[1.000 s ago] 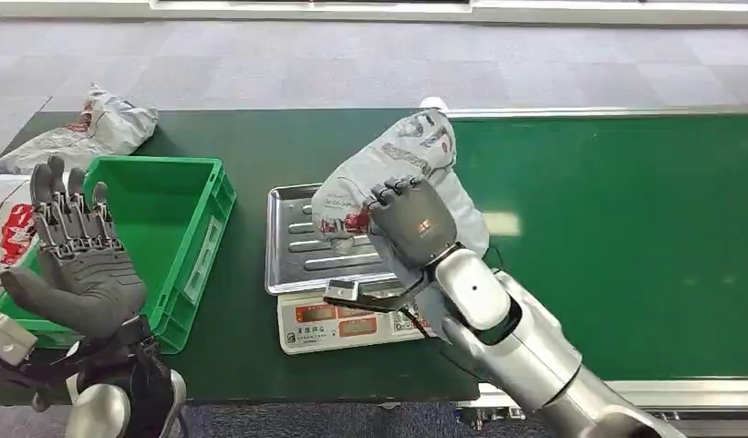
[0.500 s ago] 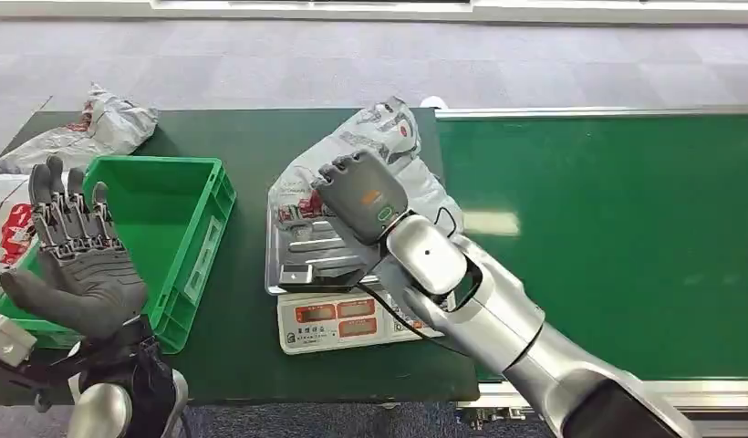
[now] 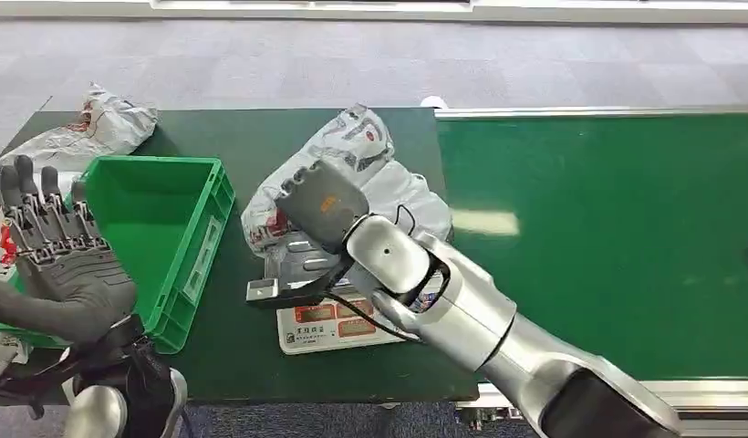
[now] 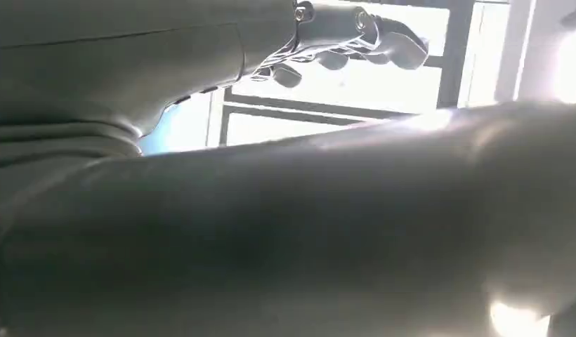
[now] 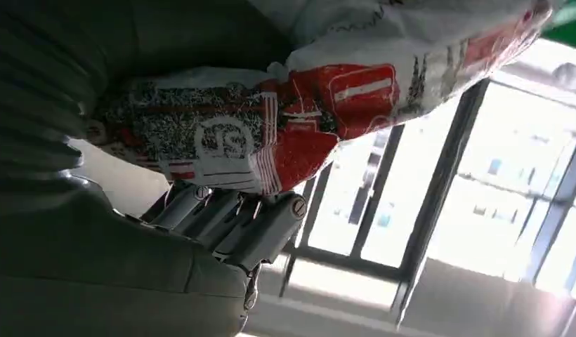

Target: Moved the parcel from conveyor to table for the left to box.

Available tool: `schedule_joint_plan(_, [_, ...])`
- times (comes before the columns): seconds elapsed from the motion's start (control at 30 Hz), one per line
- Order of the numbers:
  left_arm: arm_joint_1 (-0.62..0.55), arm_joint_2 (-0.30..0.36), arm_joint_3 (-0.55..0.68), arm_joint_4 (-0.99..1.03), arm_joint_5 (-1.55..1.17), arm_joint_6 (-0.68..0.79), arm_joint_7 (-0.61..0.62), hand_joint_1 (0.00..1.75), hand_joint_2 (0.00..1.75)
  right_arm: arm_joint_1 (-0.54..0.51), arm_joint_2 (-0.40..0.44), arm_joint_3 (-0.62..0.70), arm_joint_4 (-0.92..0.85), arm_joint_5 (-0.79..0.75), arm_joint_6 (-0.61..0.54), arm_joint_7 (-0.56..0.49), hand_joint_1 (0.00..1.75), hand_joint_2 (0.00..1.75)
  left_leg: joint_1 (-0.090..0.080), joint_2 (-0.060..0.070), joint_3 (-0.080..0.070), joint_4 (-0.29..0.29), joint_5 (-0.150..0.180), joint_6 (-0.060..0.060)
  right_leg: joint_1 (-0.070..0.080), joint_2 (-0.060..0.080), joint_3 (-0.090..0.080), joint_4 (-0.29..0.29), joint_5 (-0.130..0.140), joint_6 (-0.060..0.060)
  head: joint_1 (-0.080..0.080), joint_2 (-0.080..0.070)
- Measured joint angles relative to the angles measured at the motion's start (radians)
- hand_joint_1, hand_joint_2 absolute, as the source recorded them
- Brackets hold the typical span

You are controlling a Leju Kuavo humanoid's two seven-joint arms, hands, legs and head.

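Note:
My right hand (image 3: 321, 200) grips a grey plastic parcel (image 3: 352, 151) with red print and carries it above the scale's steel tray (image 3: 295, 263), toward the green crate (image 3: 183, 205). In the right wrist view the parcel (image 5: 299, 119) lies against the palm with the fingers (image 5: 229, 217) curled under it. My left hand (image 3: 65, 265) is raised at the crate's near left corner, palm up, fingers spread, holding nothing. The left wrist view has its fingers (image 4: 355, 42) against bright windows.
A weighing scale (image 3: 329, 324) stands on the dark green table (image 3: 243, 356). Other grey parcels (image 3: 92, 128) lie left of and behind the crate. The green conveyor belt (image 3: 607, 246) runs on the right with a metal rail (image 3: 598, 112) along its far side.
My right hand has carried the parcel leftward from the conveyor's edge to over the scale tray. My left hand has shifted slightly left and down.

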Motion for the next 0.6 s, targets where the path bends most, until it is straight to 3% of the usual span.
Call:
schedule_joint_plan(0.03, [-0.001,-0.002,0.0,-0.002,-0.001,0.0,0.001,0.0,0.0,0.002,0.003,0.005,0.015,-0.016,0.011,0.003,0.49,1.75,0.0,0.0,0.0,0.0,0.0,0.0,0.0,0.0,0.0,0.0,0.0,0.0,0.0,0.0])
schedule_joint_plan(0.2, [-0.005,-0.007,0.0,-0.005,-0.01,0.0,0.006,0.0,0.0,0.013,0.01,0.021,0.078,-0.049,0.021,0.006,0.49,1.75,0.0,0.0,0.0,0.0,0.0,0.0,-0.001,0.0,0.0,0.0,0.0,0.0,0.0,0.0])
schedule_joint_plan(0.23, [-0.005,-0.008,0.0,-0.005,-0.011,0.0,0.006,0.0,0.0,0.013,0.011,0.024,0.087,-0.052,0.021,0.007,0.02,1.75,0.0,0.0,0.0,0.0,0.0,0.0,-0.001,0.0,0.0,0.0,0.0,0.0,0.0,0.0])
schedule_joint_plan(0.4, [-0.009,-0.01,0.0,-0.005,-0.012,0.0,0.008,0.0,0.0,0.016,0.014,0.029,0.116,-0.059,0.021,0.008,0.0,1.75,0.0,0.0,0.0,0.0,0.0,0.0,-0.001,0.0,0.0,0.0,0.0,0.0,0.0,0.0])
schedule_joint_plan(0.43, [-0.009,-0.011,0.001,-0.005,-0.016,0.0,0.008,0.0,0.0,0.018,0.015,0.029,0.123,-0.059,0.015,0.009,0.0,0.0,0.0,0.0,0.0,0.0,0.0,0.0,-0.001,0.0,0.0,0.0,0.0,0.0,0.0,0.0])
schedule_joint_plan(0.6, [-0.009,-0.02,0.002,-0.008,-0.027,0.0,0.018,0.0,0.0,0.034,0.012,0.029,0.152,-0.039,-0.064,0.005,0.0,0.0,0.0,0.0,0.0,0.0,0.0,0.0,0.0,0.0,0.0,0.0,0.0,0.0,0.0,0.0])
